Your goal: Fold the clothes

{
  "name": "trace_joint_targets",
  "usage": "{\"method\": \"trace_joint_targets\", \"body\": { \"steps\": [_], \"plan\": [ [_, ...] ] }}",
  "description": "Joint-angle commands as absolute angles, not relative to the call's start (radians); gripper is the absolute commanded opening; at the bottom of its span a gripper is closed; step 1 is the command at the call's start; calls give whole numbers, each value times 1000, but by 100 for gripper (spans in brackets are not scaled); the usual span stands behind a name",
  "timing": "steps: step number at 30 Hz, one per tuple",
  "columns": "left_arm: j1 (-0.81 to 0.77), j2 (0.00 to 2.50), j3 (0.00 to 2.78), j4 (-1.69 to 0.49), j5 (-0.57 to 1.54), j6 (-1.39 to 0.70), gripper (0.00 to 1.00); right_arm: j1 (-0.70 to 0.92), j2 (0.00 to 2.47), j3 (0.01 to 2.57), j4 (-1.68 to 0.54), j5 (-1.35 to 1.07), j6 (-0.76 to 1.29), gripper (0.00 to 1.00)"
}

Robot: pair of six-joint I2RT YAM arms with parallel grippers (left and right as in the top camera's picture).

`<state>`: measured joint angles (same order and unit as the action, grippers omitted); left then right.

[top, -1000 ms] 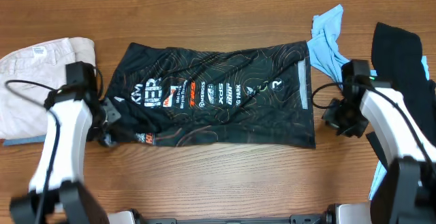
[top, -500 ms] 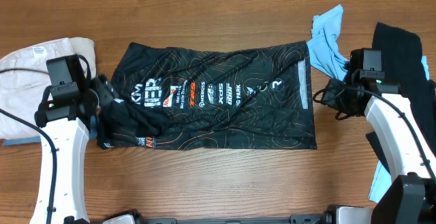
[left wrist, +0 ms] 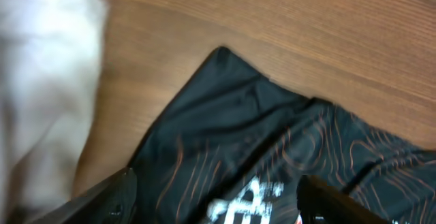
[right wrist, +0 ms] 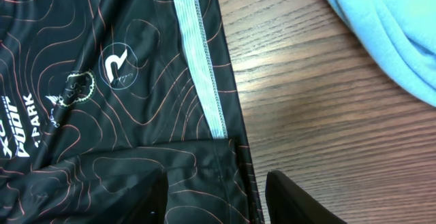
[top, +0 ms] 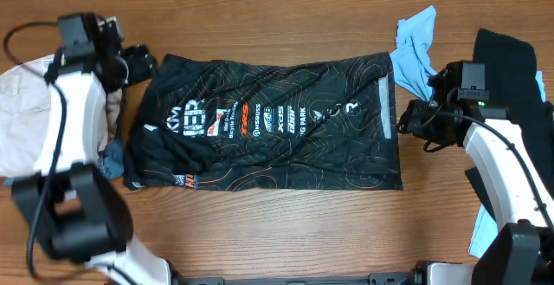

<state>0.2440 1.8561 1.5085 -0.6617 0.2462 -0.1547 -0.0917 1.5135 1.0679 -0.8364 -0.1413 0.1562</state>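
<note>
The black jersey [top: 268,120] with white and orange logos lies flat across the middle of the table. My left gripper [top: 138,60] is open just above its far-left corner. In the left wrist view the gripper [left wrist: 218,207] has its fingers spread over that corner of the jersey [left wrist: 259,135]. My right gripper [top: 409,122] is open at the jersey's right edge. In the right wrist view the gripper [right wrist: 218,200] straddles the hem of the jersey [right wrist: 102,81], with one finger over cloth and one over wood. Neither gripper holds anything.
A cream garment [top: 26,112] lies at the left edge, under my left arm. A light blue shirt [top: 415,51] lies by the jersey's far-right corner and shows in the right wrist view [right wrist: 381,20]. A plain black garment [top: 506,68] lies at the far right.
My left gripper has moved from the jersey's near-left corner up to its far-left corner. The near-left part of the jersey still lies about where it was. My right gripper shifted slightly towards the jersey's right edge.
</note>
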Motion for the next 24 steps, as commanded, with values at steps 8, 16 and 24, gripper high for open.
{"method": "trace_joint_targets", "body": {
  "steps": [8,16,24],
  "plan": [
    [235,2235,1870,-663,408,-100,73,-96,1500,1093,-851,-152,148,50],
    [218,2346,1888,-619,355,-88,72,-96,1500,1093,-868,-152,149,50],
    [171,2414,1888,-584,290,-59,72,-96,1500,1093,-878,-152,152,50]
  ]
}}
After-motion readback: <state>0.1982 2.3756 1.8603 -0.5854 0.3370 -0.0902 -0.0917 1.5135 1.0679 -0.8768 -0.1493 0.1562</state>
